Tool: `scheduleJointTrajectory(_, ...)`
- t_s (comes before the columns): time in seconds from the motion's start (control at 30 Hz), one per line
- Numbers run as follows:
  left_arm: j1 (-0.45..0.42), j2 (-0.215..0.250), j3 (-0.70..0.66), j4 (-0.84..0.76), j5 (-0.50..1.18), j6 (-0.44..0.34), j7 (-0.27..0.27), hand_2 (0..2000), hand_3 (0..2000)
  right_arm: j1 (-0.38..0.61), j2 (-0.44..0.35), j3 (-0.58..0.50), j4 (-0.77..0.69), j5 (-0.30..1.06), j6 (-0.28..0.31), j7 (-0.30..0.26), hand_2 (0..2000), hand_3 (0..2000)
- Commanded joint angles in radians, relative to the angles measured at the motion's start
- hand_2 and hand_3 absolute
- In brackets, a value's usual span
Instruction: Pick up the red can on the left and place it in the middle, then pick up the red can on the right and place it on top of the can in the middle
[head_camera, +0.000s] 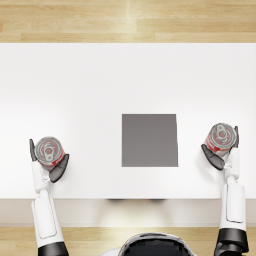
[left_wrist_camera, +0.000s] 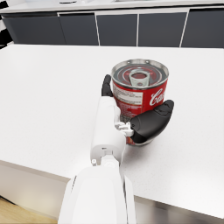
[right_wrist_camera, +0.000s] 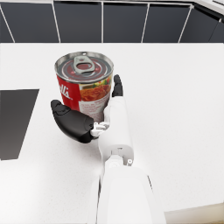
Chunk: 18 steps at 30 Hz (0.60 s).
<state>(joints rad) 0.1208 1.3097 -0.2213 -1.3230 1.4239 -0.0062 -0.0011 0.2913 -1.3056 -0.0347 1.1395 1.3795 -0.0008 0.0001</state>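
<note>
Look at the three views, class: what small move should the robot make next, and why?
Probably lift the left can just off the white table with the left hand, which already wraps it. The can stands upright on the table and the grey square in the middle is bare. The right hand also cups the right can, but that one goes second.

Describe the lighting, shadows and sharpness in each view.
Head view: flat even light, the white table almost blown out, and no clear shadow under the left can or the right can. Left wrist view: soft, the can label's lettering partly legible beside the left hand, with a faint shadow near the can's base. Right wrist view: similar softness around the right hand; the grey mat is matte, without glare.
</note>
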Motion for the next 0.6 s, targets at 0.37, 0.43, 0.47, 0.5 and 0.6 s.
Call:
scheduleJointTrajectory(0.37, 0.023, 0.017, 0.009, -0.101, 0.000, -0.037, 0.002, 2000, 980, 0.031, -0.022, -0.032, 0.100, 0.000, 0.077, -0.003, 2000, 980)
scheduleJointTrajectory(0.43, 0.031, 0.017, 0.035, -0.125, 0.000, -0.037, 0.002, 2000, 1520, 0.029, -0.025, -0.029, 0.159, 0.000, 0.062, -0.003, 2000, 1520)
scheduleJointTrajectory(0.47, 0.039, 0.018, 0.034, -0.104, 0.000, -0.033, 0.000, 2000, 1520, 0.042, -0.028, -0.034, 0.127, 0.000, 0.059, 0.000, 2000, 1520)
scheduleJointTrajectory(0.5, 0.044, 0.020, 0.030, -0.083, 0.000, -0.031, -0.002, 2000, 1520, 0.046, -0.030, -0.041, 0.112, 0.000, 0.052, 0.003, 2000, 1520)
scheduleJointTrajectory(0.6, 0.031, 0.026, 0.041, -0.149, 0.001, -0.035, -0.003, 2000, 1520, 0.009, -0.034, -0.046, 0.221, 0.000, 0.033, 0.005, 2000, 1520)
